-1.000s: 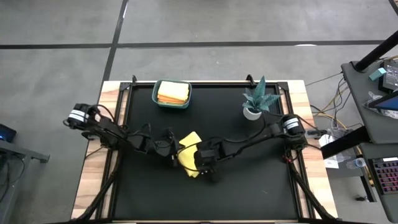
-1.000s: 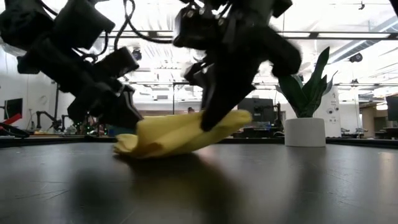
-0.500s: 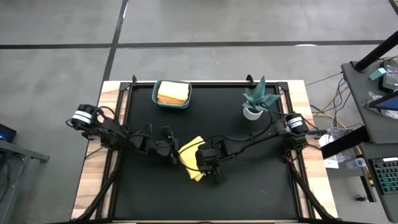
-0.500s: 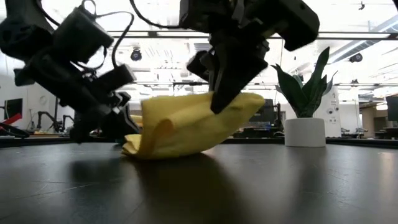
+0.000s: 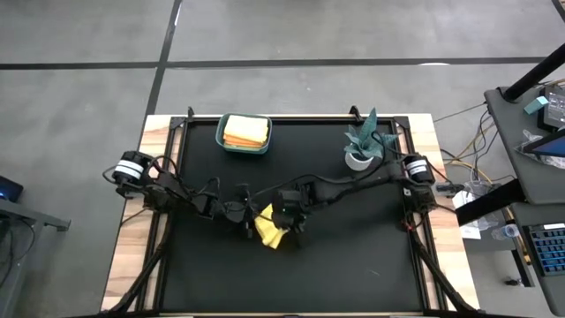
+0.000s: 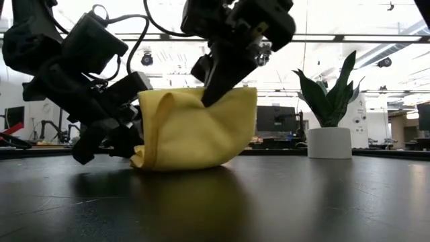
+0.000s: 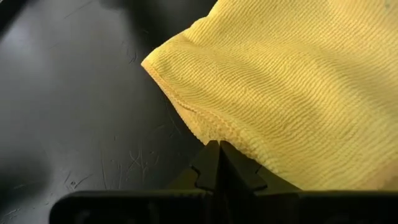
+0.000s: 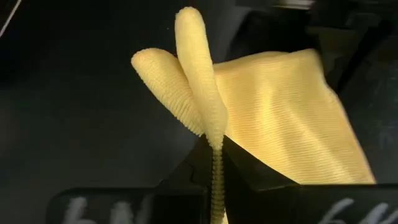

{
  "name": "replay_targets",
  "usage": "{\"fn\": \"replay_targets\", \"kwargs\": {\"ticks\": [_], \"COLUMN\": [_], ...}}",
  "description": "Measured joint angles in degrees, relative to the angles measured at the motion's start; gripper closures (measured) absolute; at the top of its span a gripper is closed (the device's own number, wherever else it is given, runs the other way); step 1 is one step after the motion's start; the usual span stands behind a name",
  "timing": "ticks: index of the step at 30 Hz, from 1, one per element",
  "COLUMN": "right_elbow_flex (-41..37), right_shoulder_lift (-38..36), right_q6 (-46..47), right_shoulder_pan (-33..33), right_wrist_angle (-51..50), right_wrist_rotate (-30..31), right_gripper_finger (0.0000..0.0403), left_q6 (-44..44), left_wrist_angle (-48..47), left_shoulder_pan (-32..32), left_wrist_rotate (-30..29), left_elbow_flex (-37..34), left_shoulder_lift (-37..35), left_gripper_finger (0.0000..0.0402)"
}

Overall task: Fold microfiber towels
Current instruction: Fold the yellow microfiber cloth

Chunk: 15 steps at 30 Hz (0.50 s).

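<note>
I see the yellow towel mid-worktop, one edge lifted; my right claw pinches its raised edge, my left claw pinches the low corner — both clamped tight; farther back, folded towels sit in the teal bin.

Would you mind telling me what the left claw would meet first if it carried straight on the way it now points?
Probably the yellow microfiber towel itself: the left claw, shut on its edge, points along the cloth, with the black tabletop just beyond, though depth is unclear.
</note>
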Motion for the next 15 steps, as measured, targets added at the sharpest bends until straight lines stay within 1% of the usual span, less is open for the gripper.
{"fn": "replay_targets", "kwargs": {"ticks": [3, 9, 15], "right_elbow_flex": [-0.1, -0.1, 0.8], "right_shoulder_lift": [0.0, 0.0, 3.4], "right_q6": [-0.8, -2.4, -4.9], "right_shoulder_pan": [-1.5, -3.8, -5.7], "right_wrist_angle": [1.2, 4.6, 6.0], "right_wrist_rotate": [-1.0, -1.0, -0.4], "right_gripper_finger": [0.0394, 0.0394, 0.0394], "left_q6": [0.0, 0.0, 0.5], "left_wrist_angle": [0.0, -0.2, 0.0], "left_shoulder_pan": [0.0, 0.0, 0.0], "left_wrist_rotate": [0.1, 0.7, 1.4], "left_elbow_flex": [0.0, 0.3, 0.6], "left_shoulder_lift": [0.0, -0.1, -0.1], "left_gripper_finger": [0.0402, 0.0401, 0.0402]}}
